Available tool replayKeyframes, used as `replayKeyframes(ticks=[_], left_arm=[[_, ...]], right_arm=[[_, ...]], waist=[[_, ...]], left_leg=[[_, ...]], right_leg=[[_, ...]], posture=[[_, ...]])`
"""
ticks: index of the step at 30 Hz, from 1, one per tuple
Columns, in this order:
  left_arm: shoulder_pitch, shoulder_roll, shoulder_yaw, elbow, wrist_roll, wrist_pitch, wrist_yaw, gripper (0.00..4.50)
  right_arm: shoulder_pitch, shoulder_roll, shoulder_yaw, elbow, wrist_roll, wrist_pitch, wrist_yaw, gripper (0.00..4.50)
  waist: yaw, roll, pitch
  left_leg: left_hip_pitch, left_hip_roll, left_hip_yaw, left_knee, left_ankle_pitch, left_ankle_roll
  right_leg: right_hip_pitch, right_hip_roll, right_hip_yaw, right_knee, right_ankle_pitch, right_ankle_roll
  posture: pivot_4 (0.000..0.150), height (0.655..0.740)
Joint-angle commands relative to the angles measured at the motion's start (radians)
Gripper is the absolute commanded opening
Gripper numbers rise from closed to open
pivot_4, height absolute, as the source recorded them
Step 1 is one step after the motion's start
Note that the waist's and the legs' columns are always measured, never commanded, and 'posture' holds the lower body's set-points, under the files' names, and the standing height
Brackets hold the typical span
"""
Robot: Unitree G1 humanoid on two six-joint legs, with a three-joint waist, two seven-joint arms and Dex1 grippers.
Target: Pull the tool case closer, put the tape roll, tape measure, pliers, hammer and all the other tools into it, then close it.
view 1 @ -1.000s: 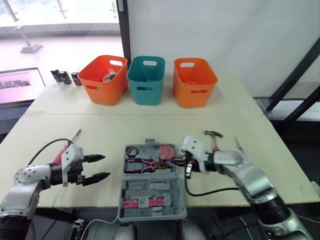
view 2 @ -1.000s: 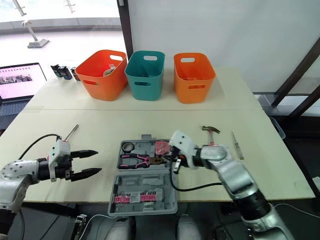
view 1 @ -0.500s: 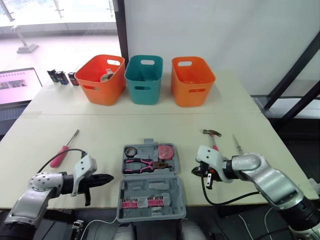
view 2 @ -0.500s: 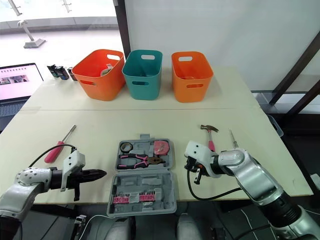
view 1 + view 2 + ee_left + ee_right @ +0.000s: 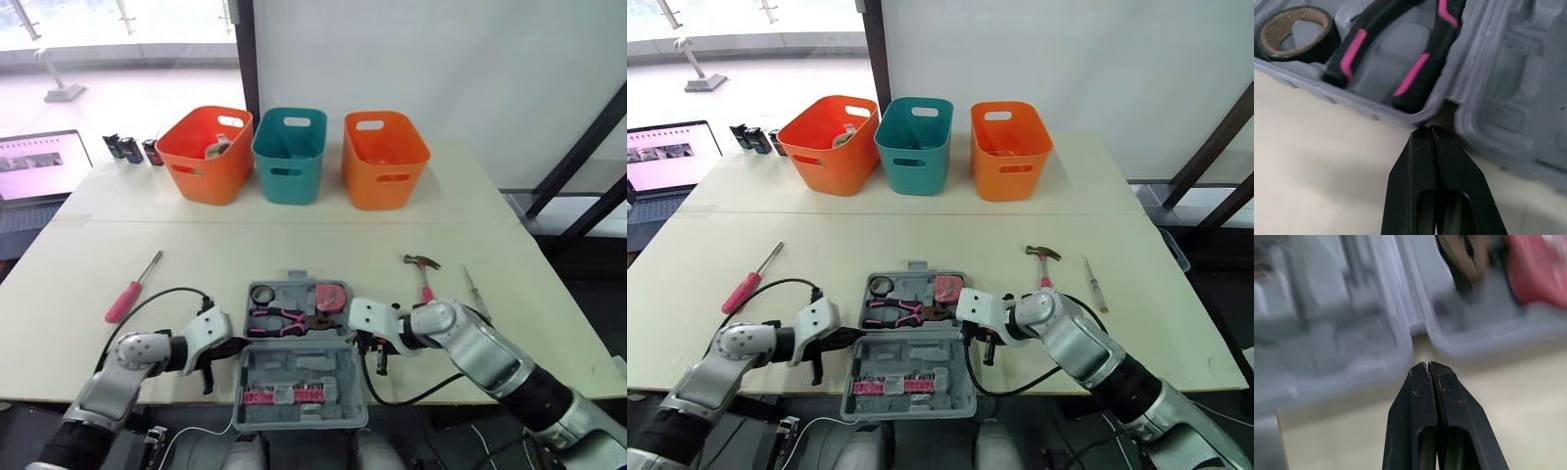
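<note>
**Case partly packed, three tools left out, lid open**

Far left on the tabletop [image 5: 245,250], a pink-handled screwdriver [image 5: 131,290] is seen lying loose, well apart from the case and not yet packed.

The left hand [image 5: 1429,130] is held low at the left side of the tool case [image 5: 304,367]. Its fingers are pressed together with nothing between them, and the tips sit at the gap where the two halves meet.

The tool case lies open and flat near the front edge of the tabletop, so the pull-closer step is judged done. Packed in the far half, left to right:
- tape roll [image 5: 262,295]
- pliers [image 5: 279,318]
- tape measure [image 5: 330,296]

A pink bit strip [image 5: 279,397] is seen in the near half.

The right hand [image 5: 1428,366] is placed at the right side of the case, at the same hinge gap. Its fingers are together and empty.

To the right of the case, the hammer [image 5: 423,269] lies on the tabletop, not yet packed. Just beyond it lies a slim screwdriver-like tool [image 5: 474,289], also left out.

Judged remaining: the hammer and both loose tools are to be packed, then the case closed. Roughly half the task is judged done.
</note>
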Motion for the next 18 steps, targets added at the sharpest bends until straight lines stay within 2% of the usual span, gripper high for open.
replayKeyframes(ticks=[1,10,18], left_arm=[[-0.010,-0.027,-0.043,-0.031,0.011,0.016,0.010,0.01],[-0.083,-0.039,-0.042,0.081,0.036,-0.025,0.001,0.01],[-0.334,-0.087,-0.050,0.380,0.081,-0.129,-0.001,0.01]], right_arm=[[-0.033,0.038,0.033,-0.016,-0.024,-0.017,0.013,0.00],[-0.077,0.098,0.030,0.039,-0.062,-0.033,0.020,0.00],[-0.182,0.143,-0.030,0.266,-0.095,-0.125,-0.011,0.00]], waist=[[0.003,0.000,0.000],[0.002,0.000,-0.001],[0.005,0.000,-0.001]], left_leg=[[0.000,0.000,0.000,0.000,0.000,0.000],[0.002,0.000,0.000,0.000,0.000,0.000],[0.003,0.000,0.000,0.001,0.001,-0.001]], right_leg=[[0.000,0.000,0.000,0.000,0.000,0.000],[0.001,0.000,0.000,0.002,0.000,0.000],[0.003,0.001,0.000,0.002,0.002,0.001]], posture=[[0.150,0.7400],[0.150,0.7400],[0.150,0.7400]])
